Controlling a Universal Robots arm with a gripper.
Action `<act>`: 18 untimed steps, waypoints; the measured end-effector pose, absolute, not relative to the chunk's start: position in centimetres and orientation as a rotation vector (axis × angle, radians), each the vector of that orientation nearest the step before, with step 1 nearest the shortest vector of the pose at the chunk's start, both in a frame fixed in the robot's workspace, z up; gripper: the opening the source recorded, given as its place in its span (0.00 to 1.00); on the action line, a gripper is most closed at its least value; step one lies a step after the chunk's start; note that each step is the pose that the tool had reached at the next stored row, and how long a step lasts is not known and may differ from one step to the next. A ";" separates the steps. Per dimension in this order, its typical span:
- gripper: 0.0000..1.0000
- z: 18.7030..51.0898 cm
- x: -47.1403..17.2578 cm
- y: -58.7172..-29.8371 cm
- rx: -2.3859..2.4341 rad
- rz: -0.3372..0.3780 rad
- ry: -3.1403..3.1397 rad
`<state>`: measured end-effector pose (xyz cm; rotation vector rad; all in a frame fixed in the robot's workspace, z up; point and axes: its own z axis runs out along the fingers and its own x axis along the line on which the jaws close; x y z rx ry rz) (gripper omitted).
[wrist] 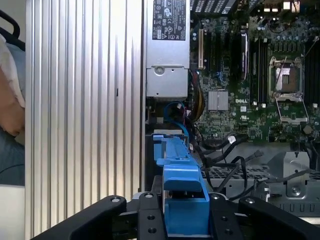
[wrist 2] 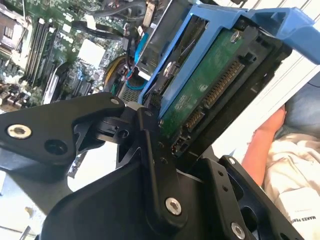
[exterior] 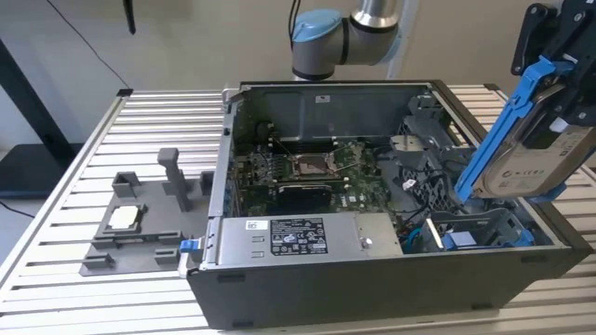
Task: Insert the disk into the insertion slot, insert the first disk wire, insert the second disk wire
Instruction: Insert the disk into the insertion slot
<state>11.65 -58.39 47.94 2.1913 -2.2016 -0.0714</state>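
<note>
Ribbed metal surface [exterior: 158, 118] carrying an open computer case [exterior: 373, 296]. Claw [wrist: 186, 215] clenched on the disk [exterior: 531, 164], steeply tilted in its blue carrier [wrist: 177, 165], held above the insertion slot [exterior: 477, 234] at the case's end on the exterior view's right. Lower edge just over it, not seated.

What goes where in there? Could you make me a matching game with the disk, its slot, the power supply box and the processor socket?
Things:
1. disk
2. insertion slot
3. power supply box
4. CPU socket

Places:
A. middle of the green board
B. held tilted in the gripper, above the case
C. in the case's corner, below the disk
D. along the case's near wall

Pairs: 1-B, 2-C, 3-D, 4-A
</note>
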 end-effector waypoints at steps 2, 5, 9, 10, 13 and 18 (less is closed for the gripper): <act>0.33 47.9 11.6 -58.4 2.192 -0.071 -2.202; 0.33 47.9 11.6 -58.4 2.191 -0.071 -2.202; 0.33 47.7 11.6 -58.4 2.192 -0.071 -2.202; 0.33 47.6 11.6 -58.4 2.191 -0.071 -2.201; 0.33 47.3 11.6 -58.4 2.191 -0.069 -2.201; 0.33 46.7 11.6 -58.4 2.188 -0.065 -2.199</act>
